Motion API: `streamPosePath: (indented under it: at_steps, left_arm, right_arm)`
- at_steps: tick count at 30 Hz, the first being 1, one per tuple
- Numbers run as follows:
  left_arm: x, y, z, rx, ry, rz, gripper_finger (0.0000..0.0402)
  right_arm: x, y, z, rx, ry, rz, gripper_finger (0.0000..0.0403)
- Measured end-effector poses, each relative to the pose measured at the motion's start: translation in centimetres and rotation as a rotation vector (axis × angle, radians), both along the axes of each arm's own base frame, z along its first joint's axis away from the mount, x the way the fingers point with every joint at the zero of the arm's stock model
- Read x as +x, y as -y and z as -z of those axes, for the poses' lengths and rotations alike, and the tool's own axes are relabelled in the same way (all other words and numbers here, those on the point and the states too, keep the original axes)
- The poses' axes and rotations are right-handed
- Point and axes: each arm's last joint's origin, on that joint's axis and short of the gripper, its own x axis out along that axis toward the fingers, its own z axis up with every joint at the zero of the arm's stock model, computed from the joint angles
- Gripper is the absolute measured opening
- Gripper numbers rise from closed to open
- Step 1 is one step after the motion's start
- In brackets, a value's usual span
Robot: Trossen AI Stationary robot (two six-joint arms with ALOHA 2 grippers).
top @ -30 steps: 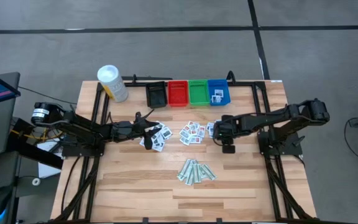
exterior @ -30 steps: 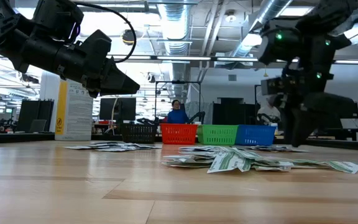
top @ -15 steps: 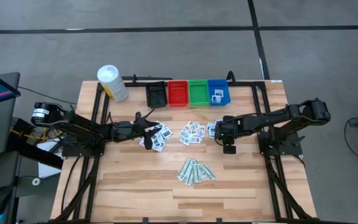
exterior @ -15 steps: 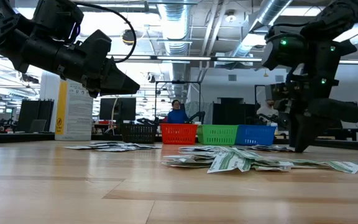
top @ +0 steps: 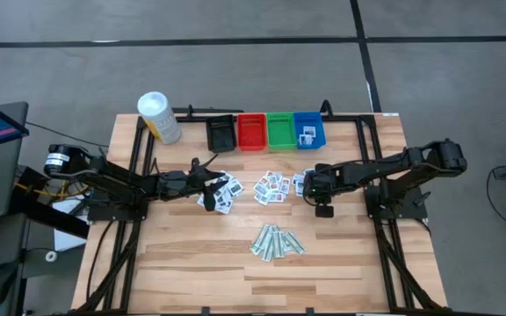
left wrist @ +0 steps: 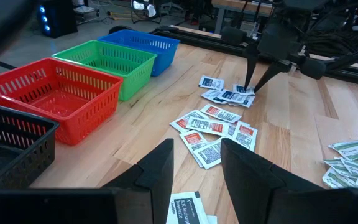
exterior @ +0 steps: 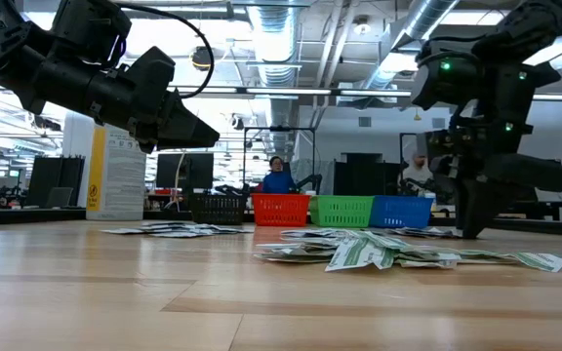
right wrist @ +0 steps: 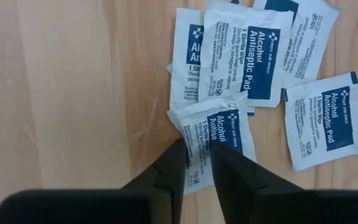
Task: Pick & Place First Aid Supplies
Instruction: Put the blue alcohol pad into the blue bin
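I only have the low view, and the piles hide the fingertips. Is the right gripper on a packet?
Observer: Yes. Its wrist view shows the right gripper pinching the edge of one alcohol pad that lies flat among others.
Operator: Is the left gripper holding anything?
Observer: No. The left gripper is open and empty, above the table.
Operator: Anything in the bins yet?
Observer: From above, the blue bin holds a few white packets.
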Motion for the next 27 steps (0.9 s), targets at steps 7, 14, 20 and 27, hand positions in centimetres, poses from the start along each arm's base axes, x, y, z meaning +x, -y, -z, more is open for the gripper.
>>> streamPosePath:
  at_steps: [7,14,20,27]
  left_arm:
    - [0.0,0.0,0.0,0.000,0.000,0.000,0.0134]
    - [0.0,0.0,0.0,0.000,0.000,0.000,0.0134]
    - [0.0,0.0,0.0,0.000,0.000,0.000,0.0134]
    - [0.0,0.0,0.0,0.000,0.000,0.000,0.0134]
  right_arm:
    - [0.6,0.2,-0.6,-0.030,0.014,0.010,0.0051]
    - [0.5,0.1,-0.9,-0.015,-0.015,0.011,0.0025]
    - [0.7,0.1,-1.5,-0.008,-0.028,0.018,0.0006]
    - [1.5,0.1,-2.9,-0.005,-0.028,0.018,0.0002]
